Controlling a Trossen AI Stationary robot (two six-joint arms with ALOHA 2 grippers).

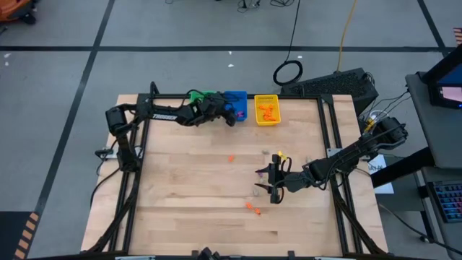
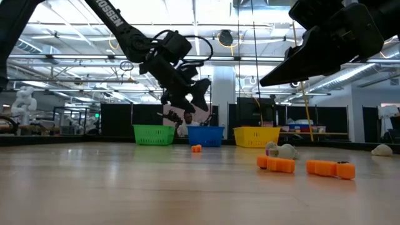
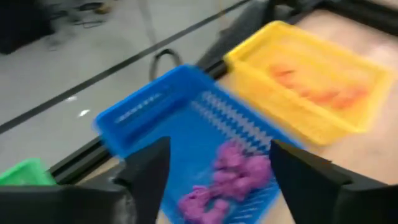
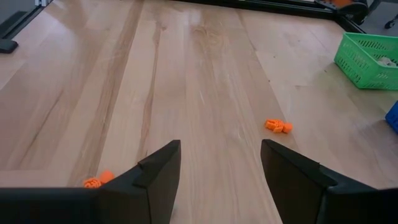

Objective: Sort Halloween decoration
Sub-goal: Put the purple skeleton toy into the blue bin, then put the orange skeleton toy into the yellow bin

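Three small bins stand in a row at the table's far edge: green (image 1: 201, 97), blue (image 1: 237, 102) and yellow (image 1: 266, 110). Purple trinkets (image 3: 233, 174) lie in the blue bin, orange ones (image 3: 317, 90) in the yellow bin. My left gripper (image 3: 219, 149) hovers open over the blue bin (image 3: 149, 109), nothing between its fingers. Loose orange trinkets lie on the wood (image 1: 231, 157) (image 1: 253, 207), and a pale one (image 2: 282, 150) lies nearby. My right gripper (image 4: 221, 180) hangs open above the table's middle right (image 1: 273, 189), with orange trinkets (image 4: 278, 126) (image 4: 96, 181) ahead of it.
The bare wooden tabletop (image 1: 188, 195) spreads between the arms. A black frame rail (image 1: 328, 130) runs along the table's sides. Another pale piece (image 2: 381, 150) lies far right in the low view. A keyboard (image 1: 339, 81) sits beyond the table's right side.
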